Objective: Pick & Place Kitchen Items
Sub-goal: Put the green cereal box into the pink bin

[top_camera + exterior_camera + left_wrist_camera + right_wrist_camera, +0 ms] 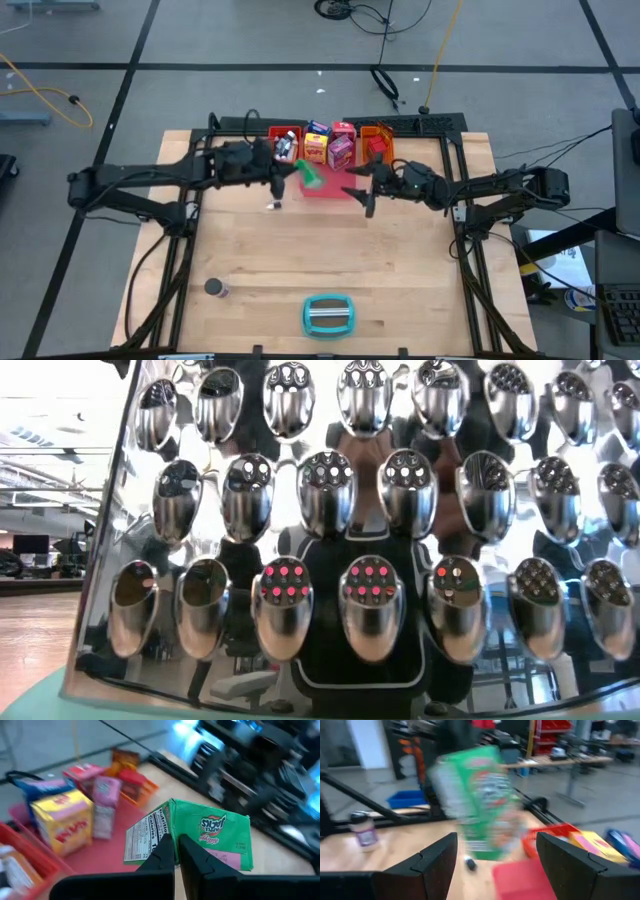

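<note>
My left gripper [297, 172] is shut on a green box [312, 177], held over the near left part of the pink tray [330, 190]. The box also shows in the left wrist view [210, 832] and, blurred, in the right wrist view [480, 800]. My right gripper [360, 190] is open and empty just right of the box, over the pink tray's right end. A yellow box [317, 147], a purple packet [341, 150] and a blue-white packet [320, 128] stand in the pink tray. A small bottle [275, 205] stands on the table. A dark can [213, 288] stands near left. My left gripper pinches the green box between its two fingers at the box's near edge [170, 842], where the white label side meets the green face. The fingers come from the table's left. The box is lifted clear above the pink tray and tilted.
A red tray [285, 138] with items stands at the far left and an orange tray [378, 140] at the far right. A teal-and-grey grater [328, 314] lies at the near edge and fills the low view [80, 690]. Bare wood [400, 270] spans the table's middle.
</note>
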`<state>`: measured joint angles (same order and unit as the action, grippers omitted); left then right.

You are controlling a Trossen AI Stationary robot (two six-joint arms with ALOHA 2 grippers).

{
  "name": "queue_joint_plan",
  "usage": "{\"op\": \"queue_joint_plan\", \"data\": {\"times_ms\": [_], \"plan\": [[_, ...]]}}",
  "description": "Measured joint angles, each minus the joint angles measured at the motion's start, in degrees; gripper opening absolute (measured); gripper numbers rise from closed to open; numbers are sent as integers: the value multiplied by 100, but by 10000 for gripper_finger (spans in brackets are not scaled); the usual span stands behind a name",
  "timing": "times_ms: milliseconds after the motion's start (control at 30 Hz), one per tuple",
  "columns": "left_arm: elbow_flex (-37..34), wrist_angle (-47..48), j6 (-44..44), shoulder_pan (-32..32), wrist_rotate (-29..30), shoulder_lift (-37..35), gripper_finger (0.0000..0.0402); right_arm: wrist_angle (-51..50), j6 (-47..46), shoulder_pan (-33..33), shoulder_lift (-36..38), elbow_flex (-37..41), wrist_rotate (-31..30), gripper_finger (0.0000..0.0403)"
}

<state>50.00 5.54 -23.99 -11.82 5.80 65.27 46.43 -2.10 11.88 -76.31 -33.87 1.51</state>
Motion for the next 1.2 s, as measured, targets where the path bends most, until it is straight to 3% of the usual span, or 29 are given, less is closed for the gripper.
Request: {"op": "queue_joint_plan", "data": {"times_ms": [167, 367, 633, 933, 1200], "plan": [[0, -602, -30, -400, 137, 229, 0, 280, 183, -160, 0, 0, 69, 263], [0, -1394, -55, -603, 84, 648, 0, 390, 1007, -519, 0, 0, -1175, 263], [0, -2003, -120, -616, -107, 1026, 0, 364, 1217, -479, 0, -91, -1351, 263], [0, -2253, -124, -606, -131, 1054, 0, -148, 1469, -471, -443, -596, -1368, 263], [0, -2058, -89, -605, -142, 1052, 0, -94, 1845, -483, -591, -791, -1982, 264]]}}
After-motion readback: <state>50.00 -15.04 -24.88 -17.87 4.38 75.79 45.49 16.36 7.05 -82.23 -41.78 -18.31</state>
